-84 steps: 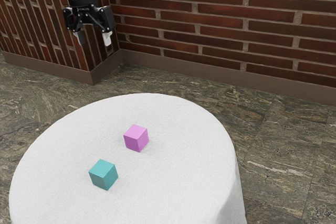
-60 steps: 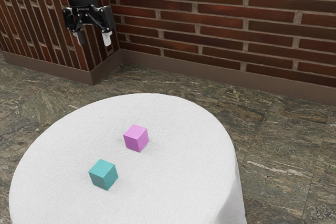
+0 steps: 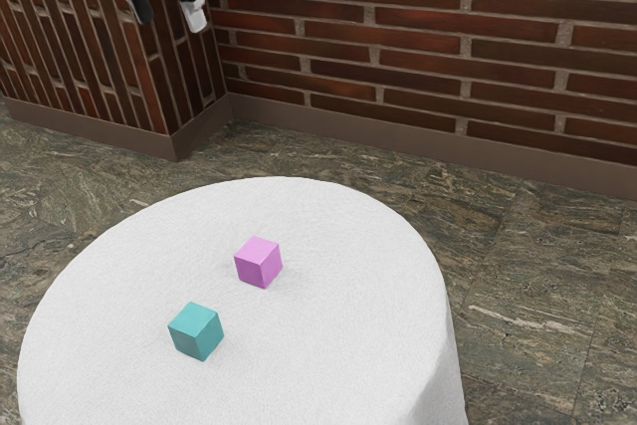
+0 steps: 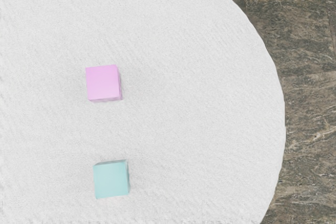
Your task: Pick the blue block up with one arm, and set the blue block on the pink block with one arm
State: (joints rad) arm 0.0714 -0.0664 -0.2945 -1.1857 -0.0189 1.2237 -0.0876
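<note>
A teal-blue block (image 3: 195, 330) rests on the round white table (image 3: 348, 345), toward its front left in the exterior view. A pink block (image 3: 258, 262) sits a short way behind it and to the exterior view's right, apart from it. My gripper (image 3: 164, 12) hangs open and empty high at the exterior view's upper left, far above the table, with the hand cut off by the picture's top edge. From the wrist camera both cubes appear from above: the pink block (image 4: 103, 83) and the teal-blue block (image 4: 111, 179), each lying flat on the cloth (image 4: 199, 103).
A red brick wall (image 3: 448, 47) runs behind the table, with a corner pillar (image 3: 149, 77) under the gripper. Mottled stone floor (image 3: 537, 286) surrounds the table; its rounded edge (image 4: 278, 108) curves close to the blocks' side.
My hand has risen and shifted slightly to the exterior view's left, so most of it now lies past the top edge. Both blocks stay where they were.
</note>
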